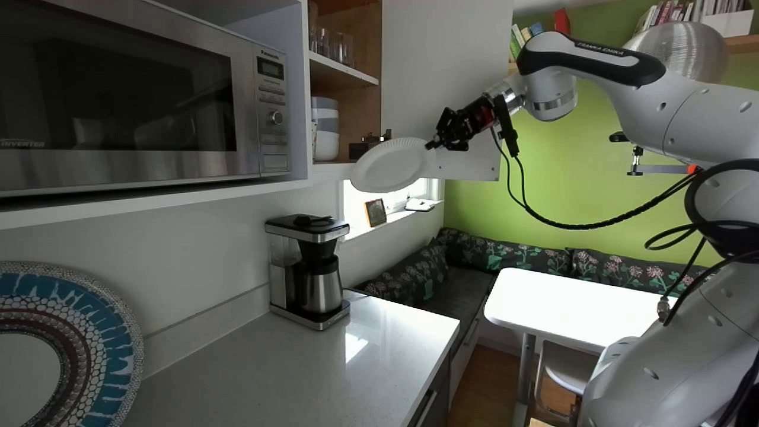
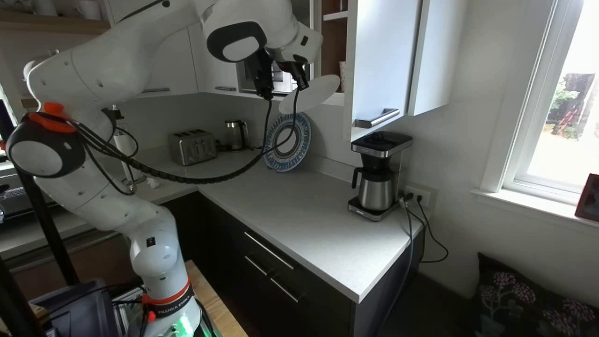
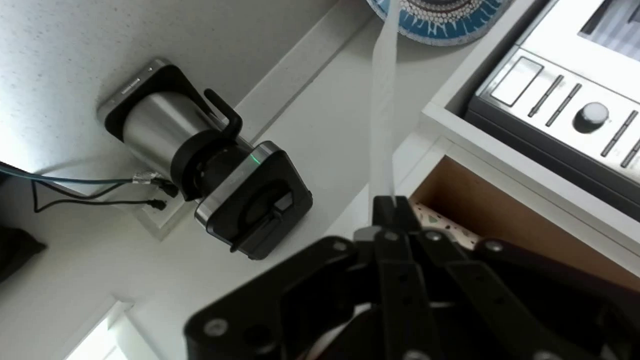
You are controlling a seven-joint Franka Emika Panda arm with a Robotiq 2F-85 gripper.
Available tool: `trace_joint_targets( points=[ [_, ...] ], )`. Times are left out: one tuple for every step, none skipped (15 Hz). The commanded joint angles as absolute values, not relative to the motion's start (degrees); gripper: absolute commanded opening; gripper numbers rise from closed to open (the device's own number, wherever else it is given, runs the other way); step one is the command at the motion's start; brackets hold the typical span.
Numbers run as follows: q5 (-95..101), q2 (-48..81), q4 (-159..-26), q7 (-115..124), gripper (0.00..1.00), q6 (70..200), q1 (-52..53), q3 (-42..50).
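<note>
My gripper (image 1: 431, 144) is shut on the rim of a white ribbed plate (image 1: 392, 166). It holds the plate in the air in front of the open wall cabinet (image 1: 347, 121), above the counter's level. In the wrist view the plate (image 3: 382, 110) shows nearly edge-on, its rim pinched between the black fingertips (image 3: 395, 202). In an exterior view the plate (image 2: 314, 95) appears as a tilted white oval below the wrist. Stacked bowls (image 1: 325, 127) stand on the cabinet's lower shelf and glasses (image 1: 332, 46) on the shelf above. A speckled cup or bowl (image 3: 442, 225) shows in the cabinet beside the fingertips.
The open cabinet door (image 1: 445, 77) stands behind the gripper. A microwave (image 1: 273, 118) sits in the unit beside the cabinet. A coffee maker (image 1: 308, 273) stands on the counter (image 1: 284, 367) below. A blue patterned round plate (image 2: 288, 142) leans on the wall. A toaster (image 2: 192, 146) stands farther back.
</note>
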State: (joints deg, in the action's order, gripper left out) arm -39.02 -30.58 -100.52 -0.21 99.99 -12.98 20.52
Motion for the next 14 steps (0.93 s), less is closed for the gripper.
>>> trace_joint_targets(
  points=[
    [-41.8,-30.2,-98.5,2.0,0.0,102.1,-12.9,21.9],
    [-42.1,-30.4,-98.2,2.2,0.0,102.8,-13.0,22.0],
    [-42.6,-30.3,-97.5,2.3,0.0,103.5,-13.0,22.4],
    [-43.0,-30.5,-97.4,2.3,0.0,104.0,-13.0,22.6],
    [-43.9,-30.6,-97.0,2.5,0.0,105.2,-12.9,22.8],
    [-45.0,-30.7,-96.9,2.2,0.0,106.6,-12.7,22.9],
    [-45.8,-30.8,-96.8,2.1,0.0,107.7,-12.7,22.9],
    [-46.7,-30.8,-96.7,2.2,0.0,108.9,-12.6,22.9],
    [-47.8,-30.8,-96.8,2.3,0.0,110.2,-12.5,23.0],
    [-48.7,-30.7,-96.7,2.4,0.0,111.5,-12.5,22.9],
    [-49.5,-30.7,-96.9,2.4,0.0,112.9,-12.6,22.7],
    [-50.5,-30.6,-97.0,2.5,0.0,114.4,-12.6,22.7],
    [-51.4,-30.6,-97.2,2.5,0.0,115.6,-12.5,22.7],
    [-52.2,-30.5,-97.2,2.4,0.0,116.9,-12.5,22.6]
  ],
)
